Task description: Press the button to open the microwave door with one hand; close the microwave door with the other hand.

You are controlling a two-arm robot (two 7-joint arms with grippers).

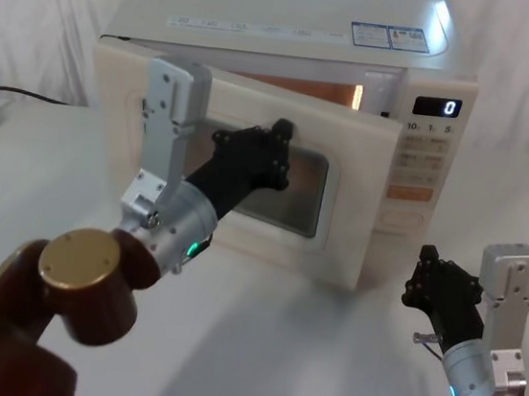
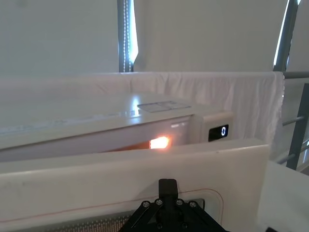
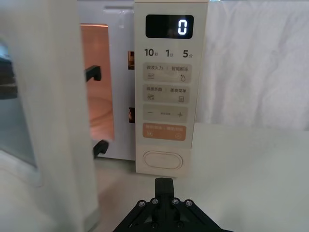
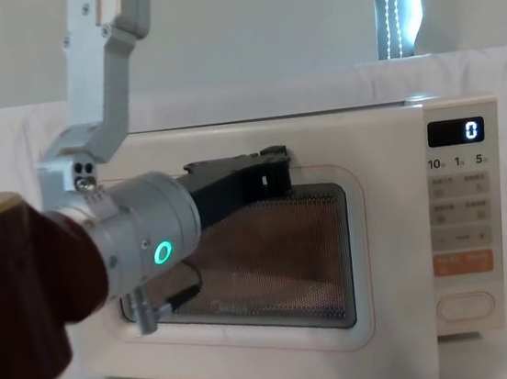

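Head view gives us the door (image 1: 248, 172) standing ajar, its free edge swung a little out from the oven body with the lit cavity (image 1: 326, 92) glowing through the gap at the top. Our left gripper (image 1: 275, 151) is up against the door's outer face near the upper part of the window, though we cannot tell whether its fingers are parted or together. Just right of the door, the button (image 3: 163, 160) sits at the foot of the control panel (image 3: 166, 87), under the orange key (image 3: 164, 132). Our right gripper (image 1: 438, 282) hangs low over the table (image 1: 284, 355), short of that button and apart from it; finger state, again, we cannot tell. We judge the opening done and the closing in hand: next, a steady push inward until the latch catches.
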